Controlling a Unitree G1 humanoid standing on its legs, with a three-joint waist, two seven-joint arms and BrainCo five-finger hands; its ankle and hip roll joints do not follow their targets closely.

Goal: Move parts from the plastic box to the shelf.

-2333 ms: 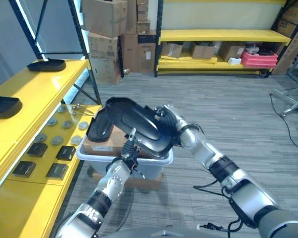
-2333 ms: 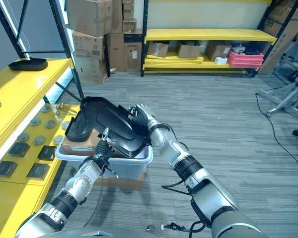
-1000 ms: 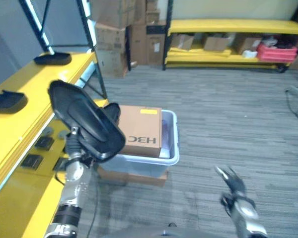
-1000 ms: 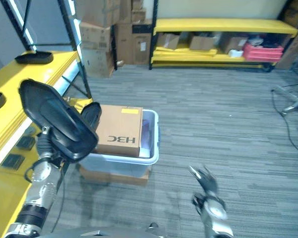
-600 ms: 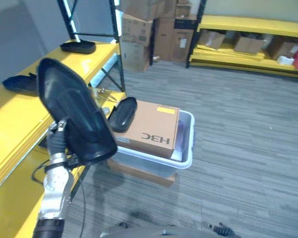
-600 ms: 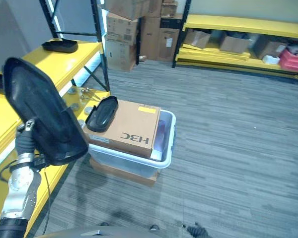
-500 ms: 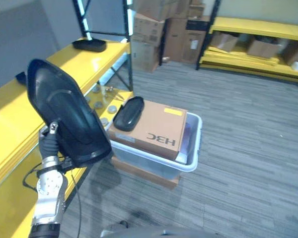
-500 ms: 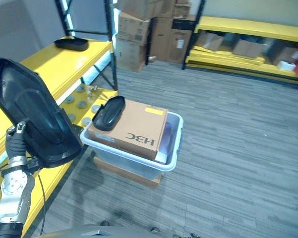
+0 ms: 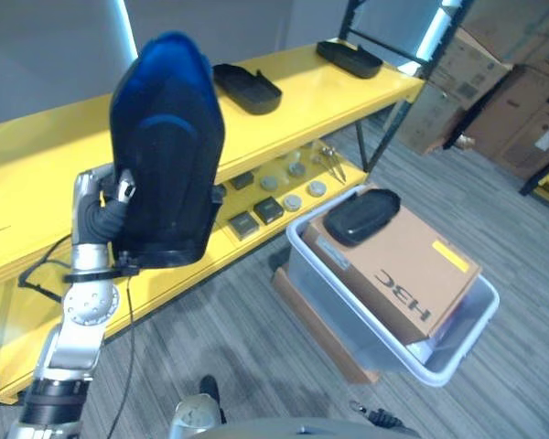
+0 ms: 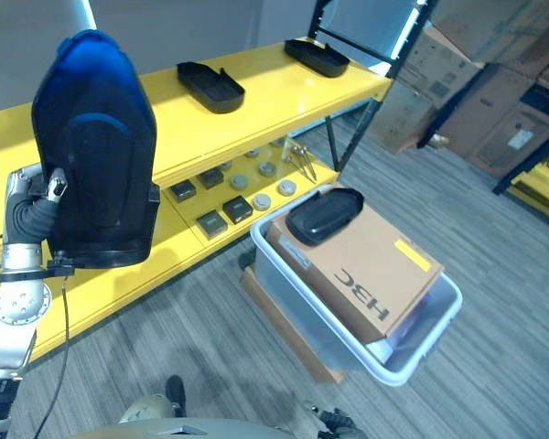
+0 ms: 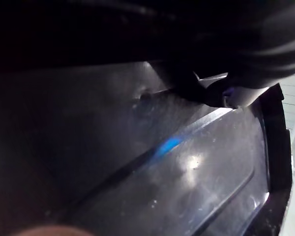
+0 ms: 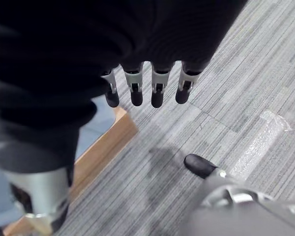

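Black plastic part (image 9: pixel 167 155), a large moulded cover with a rounded top, stands upright in the left hand (image 9: pixel 105 215), raised in front of the yellow shelf (image 9: pixel 37 197). The hand's fingers are curled round the part's left edge, holding it clear of the shelf. In the left wrist view the part's glossy dark inner surface (image 11: pixel 187 167) lies very close to the camera. Two more black parts rest on the shelf's upper level: one (image 9: pixel 247 88) near the middle and another (image 9: pixel 349 58) toward the far end. Small round and square dark pieces (image 9: pixel 273 197) lie in rows on the lower level. Just beside the shelf sits the plastic box (image 9: pixel 457 352), pale grey, on a flat cardboard base on the carpet. Inside it lies a brown cardboard carton (image 9: pixel 407 265), tilted, with a smaller black part (image 9: pixel 360 216) resting on top. The right hand (image 12: pixel 146 88) hangs above the grey carpet (image 12: pixel 246 88), its fingers straight and spread, holding nothing.
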